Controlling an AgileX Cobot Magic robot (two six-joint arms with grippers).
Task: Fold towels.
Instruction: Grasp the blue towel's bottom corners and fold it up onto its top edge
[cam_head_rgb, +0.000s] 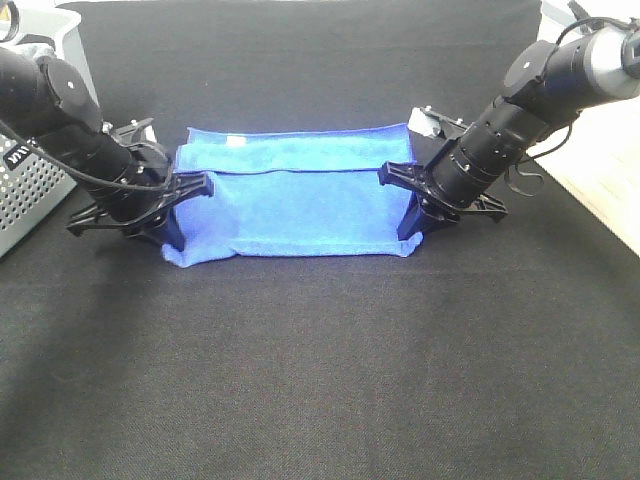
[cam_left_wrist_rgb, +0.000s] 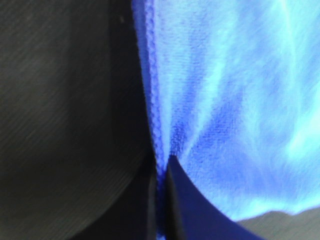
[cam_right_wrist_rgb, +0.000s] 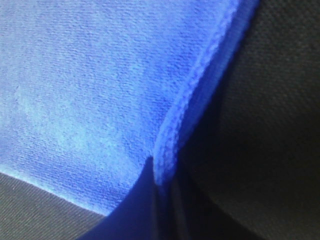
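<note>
A royal-blue towel (cam_head_rgb: 295, 203) lies on the black table cover, partly folded, with a strip of its far edge showing behind the folded layer. My left gripper (cam_head_rgb: 172, 232) pinches the towel's left near corner; in the left wrist view its fingers (cam_left_wrist_rgb: 172, 200) are closed on the stitched hem (cam_left_wrist_rgb: 154, 100). At the towel's right near corner my right gripper (cam_head_rgb: 410, 225) is shut on the cloth. The right wrist view has the fingers (cam_right_wrist_rgb: 145, 200) clamped over the hem (cam_right_wrist_rgb: 172, 135). The towel's near edge is lifted slightly at both corners.
A grey perforated basket (cam_head_rgb: 25, 190) stands at the left edge behind my left arm. A small white part of my right wrist shows by the towel's far right corner. The black cover (cam_head_rgb: 320, 380) runs wide toward the front; a pale surface (cam_head_rgb: 600, 170) shows at the right.
</note>
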